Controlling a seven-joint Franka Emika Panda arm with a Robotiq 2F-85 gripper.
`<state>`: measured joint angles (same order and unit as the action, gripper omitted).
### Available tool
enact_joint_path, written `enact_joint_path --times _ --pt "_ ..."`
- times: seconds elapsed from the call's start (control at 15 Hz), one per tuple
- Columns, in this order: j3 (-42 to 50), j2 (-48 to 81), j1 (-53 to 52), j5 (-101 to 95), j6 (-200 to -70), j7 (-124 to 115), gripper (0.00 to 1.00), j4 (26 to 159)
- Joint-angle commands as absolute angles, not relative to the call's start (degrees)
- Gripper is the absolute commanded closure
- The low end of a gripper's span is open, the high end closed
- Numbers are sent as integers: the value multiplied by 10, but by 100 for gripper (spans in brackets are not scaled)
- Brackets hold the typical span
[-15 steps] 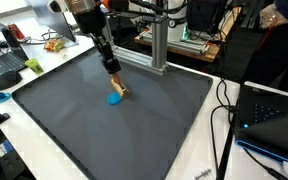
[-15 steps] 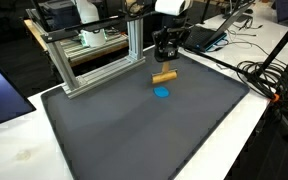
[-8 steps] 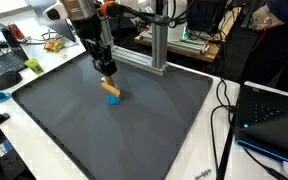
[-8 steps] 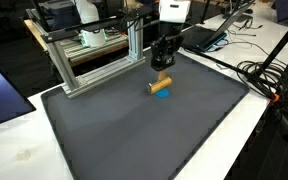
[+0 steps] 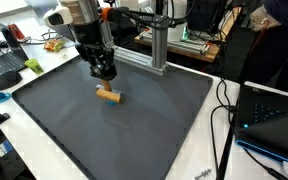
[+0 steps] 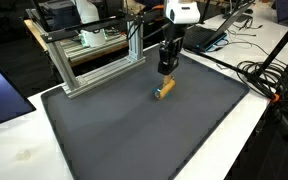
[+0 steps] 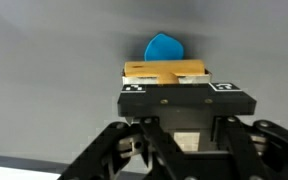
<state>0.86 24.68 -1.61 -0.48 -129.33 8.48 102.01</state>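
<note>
**Exterior view, arm entering from the top edge.** The gripper (image 5: 103, 72) hangs just above a dark grey mat (image 5: 134, 130) with a matte, flat surface. A short wooden roller (image 5: 108, 95) is held by its handle in the gripper's jaws. The roller is tan, smooth and roughly bar-shaped.

**Exterior view, frame at 10 o'clock.** The gripper (image 6: 168, 64) points straight down. The wooden roller (image 6: 164, 88) is gripped between its jaws. An aluminium profile frame (image 6: 94, 62) with bare metal rails stands at the mat's far edge.

**Wrist view.** The gripper (image 7: 179, 95) fills the lower half, its black linkages spread wide. The jaws appear parted and hold the wooden roller. The wooden roller (image 7: 166, 72) sticks out at 12 o'clock of the fingertips. A small blue piece (image 7: 164, 47), rounded and glossy, shows just beyond the roller. Whether the two touch cannot be told.
</note>
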Motion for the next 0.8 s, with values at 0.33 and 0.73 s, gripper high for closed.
enact_joint_path --times 0.33,0.73 --pt "-16 252 -8 -14 -1312 138 78 1041" --pt "-17 252 -6 -10 -1305 138 78 1053"
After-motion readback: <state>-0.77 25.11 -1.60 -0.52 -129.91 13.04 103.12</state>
